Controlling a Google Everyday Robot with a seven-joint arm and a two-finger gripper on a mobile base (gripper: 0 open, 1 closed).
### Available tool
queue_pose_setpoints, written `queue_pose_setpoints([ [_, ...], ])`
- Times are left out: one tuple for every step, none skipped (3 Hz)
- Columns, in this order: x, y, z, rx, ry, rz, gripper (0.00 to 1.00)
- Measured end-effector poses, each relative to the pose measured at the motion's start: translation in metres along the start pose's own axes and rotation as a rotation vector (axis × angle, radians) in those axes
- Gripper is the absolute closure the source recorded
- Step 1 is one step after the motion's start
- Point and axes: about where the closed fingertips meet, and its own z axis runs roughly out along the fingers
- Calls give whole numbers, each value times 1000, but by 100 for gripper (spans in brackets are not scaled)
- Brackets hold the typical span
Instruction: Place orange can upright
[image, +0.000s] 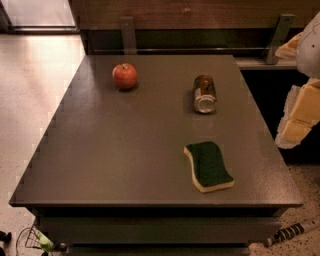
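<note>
Sponge (208, 166), toppled orange can (204, 93), claw (299, 119) apart, beside table (125, 150)

Prob. an office or lab test area, not a home. A plain grey bench (125, 150) is sitting on a pale speckled floor (30, 75), the commercial-bldg kind. A wood-panelled wall (200, 12) w/ metal brackets (128, 32) is running along the back, and a glass pane (40, 12) is showing top left. An apple (124, 76), an orange can (204, 93) on its side and a sponge (208, 166) are lying well apart on the bench, set out like test props. A robot's claw (300, 117) is hanging at the right edge, off the bench.
</note>
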Motion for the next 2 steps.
queue_pose_setpoints([
  [0, 0, 0, 0, 0, 0, 0],
  [-1, -10, 0, -8, -30, 62, 0],
])
